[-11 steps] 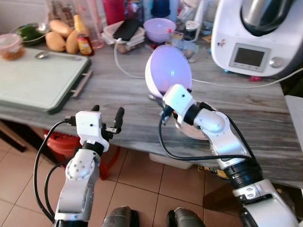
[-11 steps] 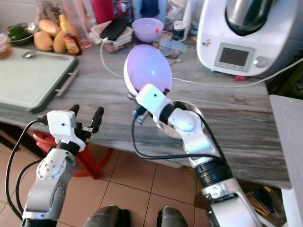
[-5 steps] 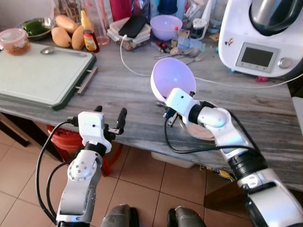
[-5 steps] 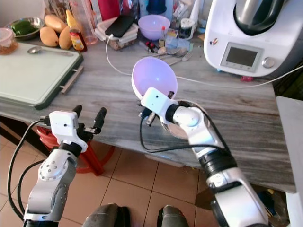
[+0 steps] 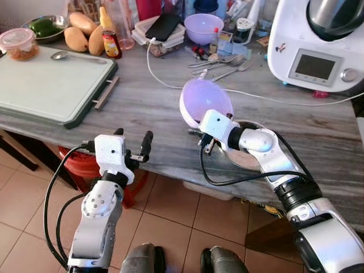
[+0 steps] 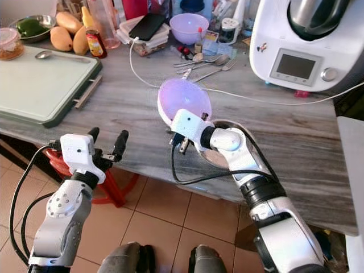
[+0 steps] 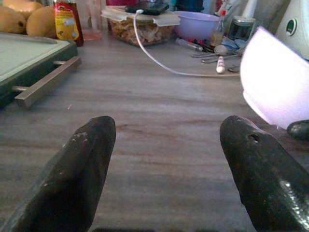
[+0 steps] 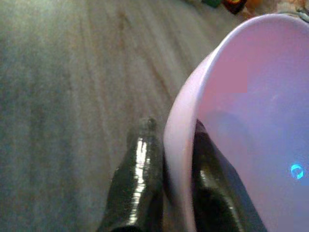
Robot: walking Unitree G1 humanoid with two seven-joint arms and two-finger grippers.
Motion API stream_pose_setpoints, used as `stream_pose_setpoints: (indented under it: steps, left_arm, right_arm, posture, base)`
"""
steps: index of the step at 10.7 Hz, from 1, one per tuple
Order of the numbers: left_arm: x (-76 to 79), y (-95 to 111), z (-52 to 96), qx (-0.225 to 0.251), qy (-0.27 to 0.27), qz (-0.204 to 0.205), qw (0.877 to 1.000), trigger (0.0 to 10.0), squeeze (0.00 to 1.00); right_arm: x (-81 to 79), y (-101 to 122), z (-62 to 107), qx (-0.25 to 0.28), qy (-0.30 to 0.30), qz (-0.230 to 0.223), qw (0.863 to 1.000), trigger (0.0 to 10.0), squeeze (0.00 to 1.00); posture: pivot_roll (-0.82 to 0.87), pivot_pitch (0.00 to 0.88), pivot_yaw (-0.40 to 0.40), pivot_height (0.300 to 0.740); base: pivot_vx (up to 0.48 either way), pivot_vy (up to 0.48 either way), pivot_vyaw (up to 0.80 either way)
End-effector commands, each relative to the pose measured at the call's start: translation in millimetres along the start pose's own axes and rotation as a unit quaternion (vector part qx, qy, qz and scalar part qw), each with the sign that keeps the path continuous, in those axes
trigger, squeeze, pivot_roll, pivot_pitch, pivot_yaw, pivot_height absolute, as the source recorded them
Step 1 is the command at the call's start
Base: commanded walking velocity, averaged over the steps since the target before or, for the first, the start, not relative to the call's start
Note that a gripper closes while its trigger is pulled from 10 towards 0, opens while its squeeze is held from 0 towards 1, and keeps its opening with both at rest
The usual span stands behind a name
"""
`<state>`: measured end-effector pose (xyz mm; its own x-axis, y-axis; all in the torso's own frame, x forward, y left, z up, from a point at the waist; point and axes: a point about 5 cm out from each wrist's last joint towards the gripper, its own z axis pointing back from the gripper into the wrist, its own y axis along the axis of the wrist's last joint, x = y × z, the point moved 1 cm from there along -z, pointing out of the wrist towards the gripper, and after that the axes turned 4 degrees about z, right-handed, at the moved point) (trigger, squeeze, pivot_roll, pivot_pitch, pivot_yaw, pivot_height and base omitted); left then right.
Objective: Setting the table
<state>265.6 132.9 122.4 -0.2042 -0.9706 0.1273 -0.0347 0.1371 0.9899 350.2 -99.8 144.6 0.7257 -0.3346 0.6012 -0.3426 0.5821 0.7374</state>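
Two lilac plastic bowls: one (image 5: pixel 206 99) tilted above the grey wood-grain countertop (image 5: pixel 142 108), its rim pinched between the right gripper's (image 8: pixel 166 169) fingers, one inside and one outside; the other (image 5: pixel 203 27) stands at the back among clutter. Left gripper (image 7: pixel 166 159), fingers spread, holds nothing near the counter edge. One green cutting board (image 5: pixel 45 85), one white kitchen machine (image 5: pixel 318 42); tiled floor (image 5: pixel 170 227).
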Motion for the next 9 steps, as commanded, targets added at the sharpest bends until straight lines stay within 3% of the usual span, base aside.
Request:
stream_pose_setpoints:
  steps: [1, 2, 3, 5, 9]
  left_arm:
    - [1.0, 1, 2.0, -0.001, -0.002, -0.001, 1.000, 10.0, 0.00]
    - [1.6, 1, 1.4, -0.003, -0.004, -0.001, 1.000, 10.0, 0.00]
    - [1.9, 1, 0.9, -0.003, -0.006, -0.001, 1.000, 10.0, 0.00]
    - [2.2, 0, -0.4, -0.005, -0.008, 0.000, 1.000, 10.0, 0.00]
    - [1.9, -1, -3.9, -0.004, -0.008, 0.000, 1.000, 10.0, 0.00]
  right_arm:
    - [2.3, 4, -1.1, 0.002, 0.009, 0.018, 1.000, 10.0, 1.00]
    - [2.3, 4, -0.4, 0.000, 0.010, 0.021, 1.000, 10.0, 1.00]
    - [3.9, -1, 2.1, -0.027, 0.016, 0.079, 0.996, 10.0, 1.00]
    - [8.0, 1, 4.3, -0.020, 0.026, 0.045, 0.998, 10.0, 1.00]
    - [26.4, 11, 17.0, -0.031, 0.048, 0.079, 0.995, 10.0, 1.00]
  posture:
    - [-0.02, 0.141, 0.018, 0.740]
    - [-0.02, 0.140, 0.020, 0.740]
    - [-0.02, 0.138, 0.022, 0.740]
    - [-0.02, 0.134, 0.022, 0.740]
    - [-0.03, 0.116, 0.023, 0.740]
  base:
    - [0.000, 0.000, 0.00]
    - [0.000, 0.000, 0.00]
    - [0.000, 0.000, 0.00]
    - [0.000, 0.000, 0.00]
    - [0.000, 0.000, 0.00]
